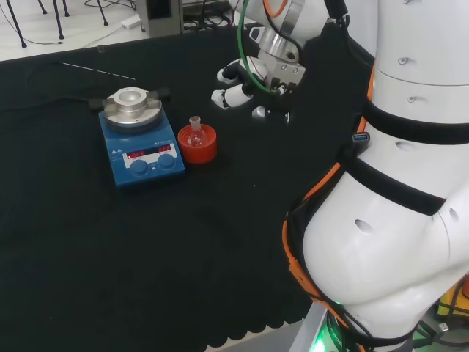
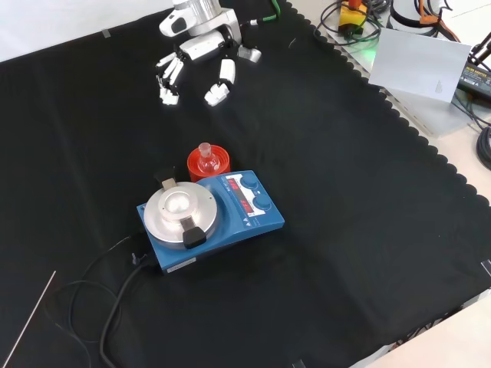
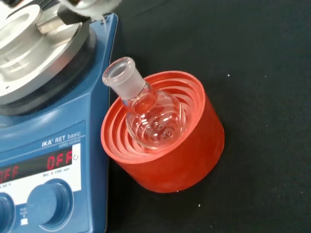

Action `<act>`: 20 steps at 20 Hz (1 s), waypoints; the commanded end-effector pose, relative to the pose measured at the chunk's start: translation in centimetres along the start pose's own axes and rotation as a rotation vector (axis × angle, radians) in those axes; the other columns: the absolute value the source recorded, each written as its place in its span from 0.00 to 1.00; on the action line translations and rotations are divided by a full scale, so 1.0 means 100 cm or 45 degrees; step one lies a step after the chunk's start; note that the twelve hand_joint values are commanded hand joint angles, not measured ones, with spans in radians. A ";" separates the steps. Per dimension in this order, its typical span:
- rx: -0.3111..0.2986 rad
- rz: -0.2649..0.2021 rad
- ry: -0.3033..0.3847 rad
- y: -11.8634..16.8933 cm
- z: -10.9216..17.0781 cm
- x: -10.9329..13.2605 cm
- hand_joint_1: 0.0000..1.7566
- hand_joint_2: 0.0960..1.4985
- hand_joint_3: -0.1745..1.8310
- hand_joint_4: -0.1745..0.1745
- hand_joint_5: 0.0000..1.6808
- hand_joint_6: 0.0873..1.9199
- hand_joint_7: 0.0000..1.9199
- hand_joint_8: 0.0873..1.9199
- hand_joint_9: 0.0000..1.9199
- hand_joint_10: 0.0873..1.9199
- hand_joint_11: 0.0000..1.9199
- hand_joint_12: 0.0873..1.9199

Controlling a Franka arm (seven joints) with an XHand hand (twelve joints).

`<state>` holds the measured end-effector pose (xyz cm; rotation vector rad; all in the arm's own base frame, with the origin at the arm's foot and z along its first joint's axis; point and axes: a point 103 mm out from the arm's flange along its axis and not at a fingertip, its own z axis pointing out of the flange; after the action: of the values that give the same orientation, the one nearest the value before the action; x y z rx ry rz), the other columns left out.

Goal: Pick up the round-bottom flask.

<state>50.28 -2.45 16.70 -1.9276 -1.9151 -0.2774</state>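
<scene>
1. The flask (image 3: 153, 116) sits in the stand (image 3: 180, 160), neck tilted toward the stirrer (image 3: 53, 160).
2. In the head view, the stand touches the stirrer's right side on the table (image 1: 146, 257).
3. The hand (image 1: 245, 84) hangs apart, behind and right of the stand.

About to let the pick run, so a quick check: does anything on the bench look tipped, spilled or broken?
Nothing stands out. The round-bottom flask sits whole in its red ribbed stand beside the blue stirrer plate, neck leaning a little toward the plate, with no liquid on the cloth. The hand hovers apart from it, fingers relaxed.
</scene>
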 end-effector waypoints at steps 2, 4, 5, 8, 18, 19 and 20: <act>0.036 -0.009 0.022 0.003 0.018 0.002 0.47 0.40 0.45 0.39 0.35 0.05 0.18 0.29 0.24 0.29 0.00 0.67; 0.055 -0.009 0.033 0.006 0.023 0.003 0.47 0.40 0.45 0.39 0.35 0.05 0.18 0.29 0.24 0.29 0.00 0.67; 0.070 -0.004 0.040 0.007 0.024 0.002 0.47 0.40 0.45 0.39 0.34 0.05 0.18 0.29 0.24 0.29 0.00 0.66; 0.059 -0.002 0.068 0.010 0.030 0.000 0.47 0.38 0.45 0.41 0.32 0.04 0.16 0.29 0.22 0.29 0.00 0.65; 0.088 -0.021 0.192 0.021 0.049 -0.002 0.48 0.36 0.44 0.44 0.33 0.04 0.15 0.29 0.21 0.29 0.00 0.63; 0.087 -0.022 0.199 0.021 0.051 -0.001 0.48 0.35 0.44 0.44 0.33 0.04 0.15 0.29 0.21 0.29 0.00 0.63; 0.083 -0.024 0.204 0.022 0.052 -0.001 0.48 0.35 0.44 0.44 0.33 0.04 0.15 0.29 0.21 0.29 0.00 0.63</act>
<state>51.34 -0.92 12.27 -1.8227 -1.8295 -0.3180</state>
